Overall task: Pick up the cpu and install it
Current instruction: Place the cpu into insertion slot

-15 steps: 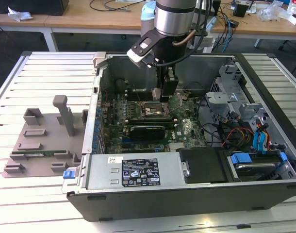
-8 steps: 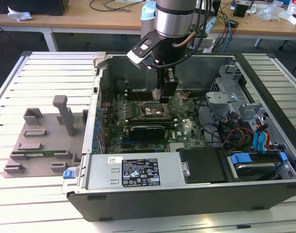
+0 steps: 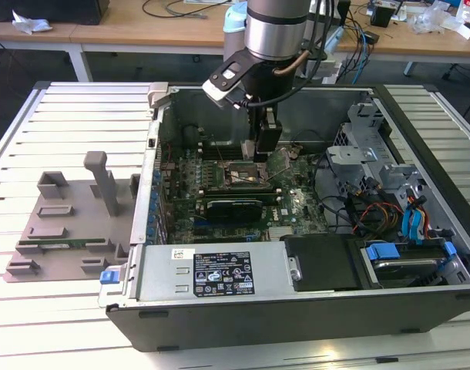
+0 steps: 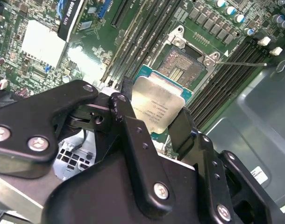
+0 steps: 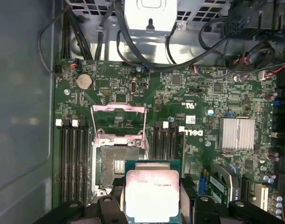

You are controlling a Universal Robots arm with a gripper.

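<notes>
**Cpu gripped over the board, at the edge of the open socket**

At the exterior view's left, one grey fixture plate (image 3: 65, 220) lies on the slatted table (image 3: 73, 108), well apart from the work. Just to its right one computer case (image 3: 152, 166) lies open, and its walls close in the board on all four sides. The arm reaches down from above into the middle of the case. One gripper (image 3: 265, 145) hangs there, just over the one socket (image 3: 239, 174).

In both wrist views the jaws are closed on the one cpu (image 5: 153, 193), with one black finger (image 4: 126, 116) on each of two opposite edges. The cpu (image 4: 159, 105) is flat, with the metal top toward the cameras. It is close to square, so no long axis can be told. In the first wrist view its edges run in line with the socket's edges. It hangs partly over one edge of the socket (image 5: 115, 163); how high above, I cannot tell.

The socket's load frame (image 5: 119, 109) is folded back and leaves it uncovered. Two banks of memory slots (image 5: 71, 158) stand close beside it, one on each side. One long black card (image 3: 235, 206) lies on its near side. At the far right, drive cages (image 3: 374, 166) and cables fill the case.
</notes>
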